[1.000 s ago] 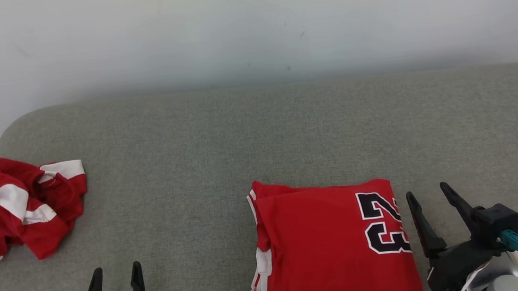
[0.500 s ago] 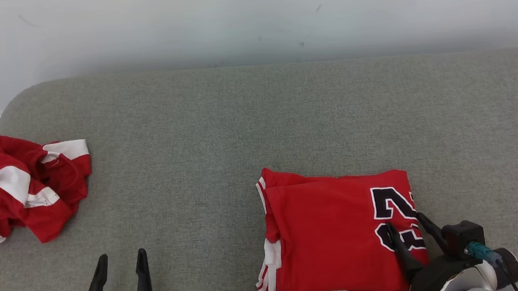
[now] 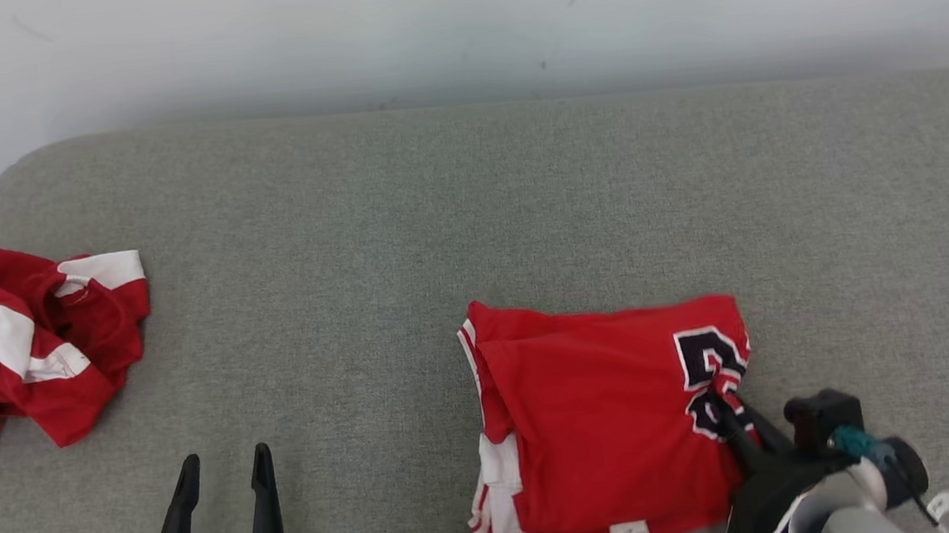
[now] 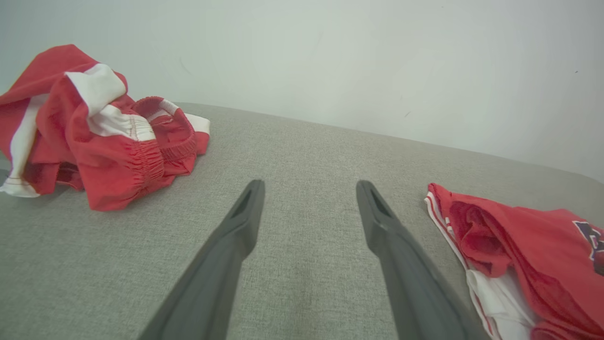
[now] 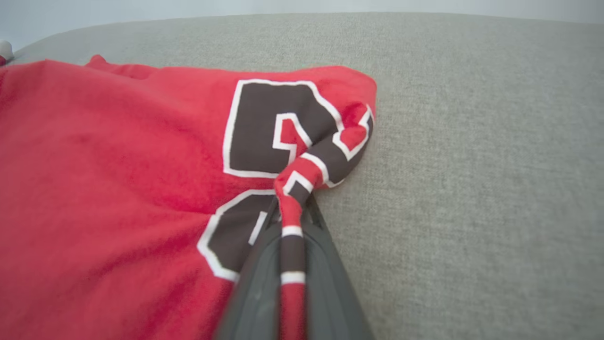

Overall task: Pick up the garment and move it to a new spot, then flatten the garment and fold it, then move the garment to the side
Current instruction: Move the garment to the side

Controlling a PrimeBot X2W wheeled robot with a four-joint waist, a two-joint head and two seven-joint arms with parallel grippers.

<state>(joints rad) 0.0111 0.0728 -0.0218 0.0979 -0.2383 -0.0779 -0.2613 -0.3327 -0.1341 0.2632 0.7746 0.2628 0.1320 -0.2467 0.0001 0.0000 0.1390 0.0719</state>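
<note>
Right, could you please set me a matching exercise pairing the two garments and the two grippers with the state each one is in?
Things:
1. red number jersey
2. red and white shorts
3. left gripper
4. right gripper

States:
A. open over the bare grey cushion
B. crumpled in a heap at the left end
C. shut on a pinch of numbered cloth
D. folded into a rectangle, right of centre

Pairs: 1-D, 2-B, 3-A, 4-C.
</note>
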